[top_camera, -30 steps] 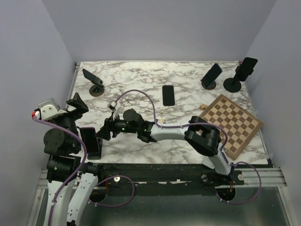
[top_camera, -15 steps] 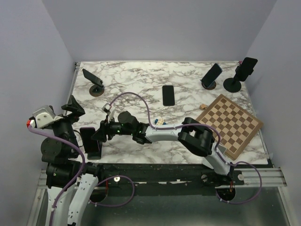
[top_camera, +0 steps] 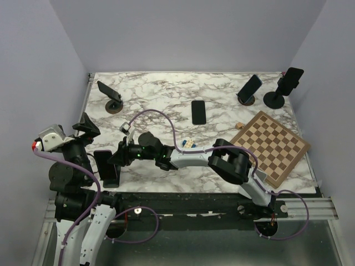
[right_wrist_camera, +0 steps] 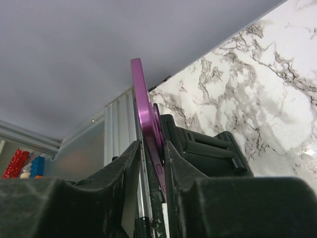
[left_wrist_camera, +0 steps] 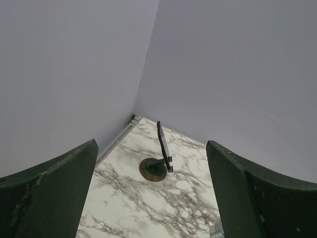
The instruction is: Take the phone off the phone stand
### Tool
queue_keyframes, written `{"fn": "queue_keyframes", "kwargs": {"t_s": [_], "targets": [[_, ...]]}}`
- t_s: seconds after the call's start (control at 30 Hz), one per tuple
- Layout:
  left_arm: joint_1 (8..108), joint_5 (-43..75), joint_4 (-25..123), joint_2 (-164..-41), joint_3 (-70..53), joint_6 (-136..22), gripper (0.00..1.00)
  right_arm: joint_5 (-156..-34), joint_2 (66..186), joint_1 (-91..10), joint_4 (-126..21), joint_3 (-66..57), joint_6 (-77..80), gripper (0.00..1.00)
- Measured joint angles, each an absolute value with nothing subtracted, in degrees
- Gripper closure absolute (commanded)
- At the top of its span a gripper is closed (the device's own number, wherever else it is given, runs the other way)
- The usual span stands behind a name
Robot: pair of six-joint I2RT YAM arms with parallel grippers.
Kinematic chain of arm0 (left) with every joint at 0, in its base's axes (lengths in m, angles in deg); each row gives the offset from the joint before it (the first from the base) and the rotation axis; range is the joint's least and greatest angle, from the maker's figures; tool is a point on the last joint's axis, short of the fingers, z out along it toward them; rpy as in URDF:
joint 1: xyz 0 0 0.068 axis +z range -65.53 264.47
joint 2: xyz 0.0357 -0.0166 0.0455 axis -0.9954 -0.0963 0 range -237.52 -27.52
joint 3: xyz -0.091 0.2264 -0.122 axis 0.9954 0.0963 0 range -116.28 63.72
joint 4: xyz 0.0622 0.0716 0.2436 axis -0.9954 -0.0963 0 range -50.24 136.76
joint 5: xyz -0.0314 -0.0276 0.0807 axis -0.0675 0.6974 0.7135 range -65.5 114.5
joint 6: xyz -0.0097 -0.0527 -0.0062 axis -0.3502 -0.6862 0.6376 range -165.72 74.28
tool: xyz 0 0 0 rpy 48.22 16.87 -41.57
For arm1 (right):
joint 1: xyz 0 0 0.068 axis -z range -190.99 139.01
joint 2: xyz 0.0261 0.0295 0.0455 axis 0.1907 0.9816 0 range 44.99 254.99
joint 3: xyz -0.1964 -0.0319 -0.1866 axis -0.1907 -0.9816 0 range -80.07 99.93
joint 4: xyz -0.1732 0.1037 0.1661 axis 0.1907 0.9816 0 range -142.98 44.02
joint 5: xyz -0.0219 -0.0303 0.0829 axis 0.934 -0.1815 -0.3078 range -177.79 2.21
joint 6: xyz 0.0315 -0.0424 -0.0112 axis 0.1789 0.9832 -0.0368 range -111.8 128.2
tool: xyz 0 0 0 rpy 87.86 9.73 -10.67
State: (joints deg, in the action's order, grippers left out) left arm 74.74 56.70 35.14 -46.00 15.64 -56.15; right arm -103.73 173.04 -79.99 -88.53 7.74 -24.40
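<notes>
A purple phone leans in a black phone stand at the table's front left corner. In the right wrist view the phone shows edge-on, its lower part between my two fingers. My right gripper reaches left across the table and is closing on the phone's edge; the phone still rests against the stand. My left gripper is open and empty, raised at the left edge. In the left wrist view it faces the far left corner.
Another phone on a round stand is at the far left, also in the left wrist view. Two more phones on stands are far right. A flat phone and small blocks lie mid-table, a chessboard at the right.
My right gripper has been closing on the purple phone. The left arm has shifted slightly left and toward the front. Little differs over the last half second.
</notes>
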Motion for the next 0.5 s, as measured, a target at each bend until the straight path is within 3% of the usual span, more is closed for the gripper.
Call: {"fn": "queue_keyframes", "kwargs": {"t_s": [0.33, 0.5], "targets": [[74.7, 56.7, 35.1, -46.0, 16.0, -56.2, 0.03, -103.4, 173.0, -80.0, -88.9, 7.7, -24.3, 0.96], [74.7, 56.9, 35.1, -46.0, 16.0, -56.2, 0.04, -103.3, 172.7, -80.0, -89.5, 6.9, -24.5, 0.99]]}}
